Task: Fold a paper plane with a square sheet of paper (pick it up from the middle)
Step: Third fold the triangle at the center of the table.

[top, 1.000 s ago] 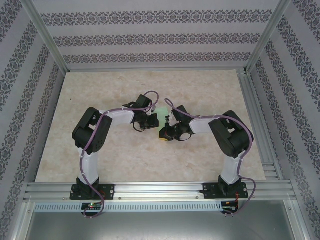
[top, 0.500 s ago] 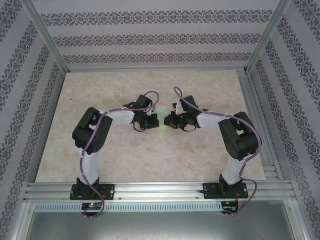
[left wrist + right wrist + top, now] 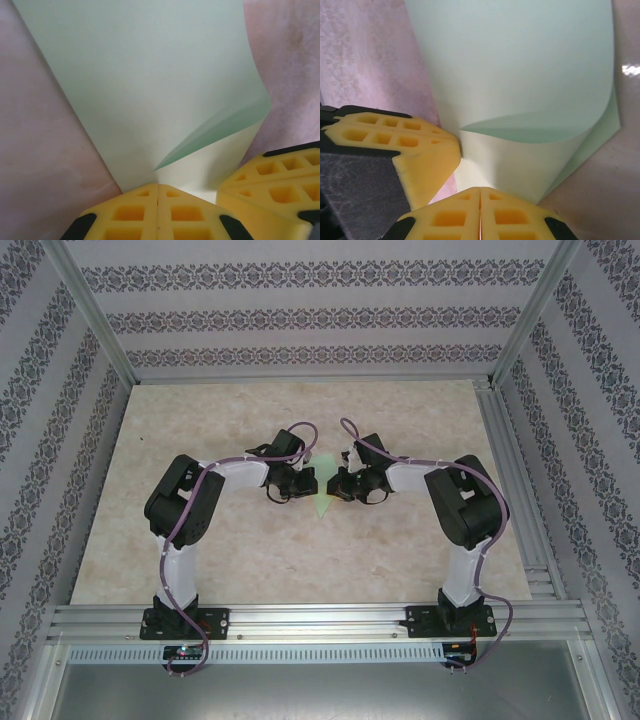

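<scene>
Left gripper, yellow ribbed foam fingers on black mounts: on its own wrist camera I read the jaws as pressed flat together, with a tight seam.

Right gripper, same make: jaws likewise closed, with no gap at the seam.

The two point at each other near the middle of the beige marbled tabletop, tips close together.

Thin pale mint-green sheet of paper: it sits between the two grippers, its pointed end toward the arm bases. From the wrist cameras I see one flap curling up over the broad part, its paler underside showing. The paper runs right down to both sets of fingertips. I cannot tell whether either gripper has the sheet nipped or merely touches it.
</scene>
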### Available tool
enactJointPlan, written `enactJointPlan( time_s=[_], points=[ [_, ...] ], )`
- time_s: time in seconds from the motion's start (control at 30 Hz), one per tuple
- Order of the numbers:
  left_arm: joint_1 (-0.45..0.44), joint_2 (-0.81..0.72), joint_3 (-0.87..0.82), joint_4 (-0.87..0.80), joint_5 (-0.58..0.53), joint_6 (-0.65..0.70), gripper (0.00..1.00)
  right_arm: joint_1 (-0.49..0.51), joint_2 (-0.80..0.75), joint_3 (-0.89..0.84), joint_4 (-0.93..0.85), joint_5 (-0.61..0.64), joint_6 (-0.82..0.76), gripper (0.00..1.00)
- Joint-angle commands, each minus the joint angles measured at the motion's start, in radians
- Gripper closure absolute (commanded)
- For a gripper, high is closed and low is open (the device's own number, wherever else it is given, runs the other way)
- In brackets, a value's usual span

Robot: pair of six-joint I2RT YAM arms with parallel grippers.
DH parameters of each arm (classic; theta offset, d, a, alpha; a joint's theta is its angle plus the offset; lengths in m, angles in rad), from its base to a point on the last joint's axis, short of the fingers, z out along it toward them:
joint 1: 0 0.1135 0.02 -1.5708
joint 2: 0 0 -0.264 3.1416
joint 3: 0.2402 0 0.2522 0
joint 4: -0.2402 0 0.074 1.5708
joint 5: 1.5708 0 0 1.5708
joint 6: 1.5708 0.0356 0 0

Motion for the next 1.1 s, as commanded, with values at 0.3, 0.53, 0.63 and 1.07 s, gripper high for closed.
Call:
enactJointPlan(
  time_s=[0.3, 0.53, 0.63, 1.07],
  points=[
    [-0.008, -0.054, -0.024, -0.017, -0.034, 0.0, 0.9, 0.031, 0.055, 0.03, -0.074, 0.106, -0.009, 0.93],
    [-0.018, -0.153, -0.081, 0.026, -0.038, -0.037, 0.83, 0.055, 0.028, -0.009, -0.034, 0.138, 0.076, 0.93],
    [-0.027, -0.181, -0.112, 0.049, -0.028, -0.056, 0.82, 0.065, 0.025, -0.013, -0.013, 0.136, 0.102, 0.93],
    [-0.072, -0.138, -0.19, 0.13, 0.04, -0.129, 0.91, 0.073, 0.035, -0.032, 0.049, 0.102, 0.154, 0.93]
  ],
)
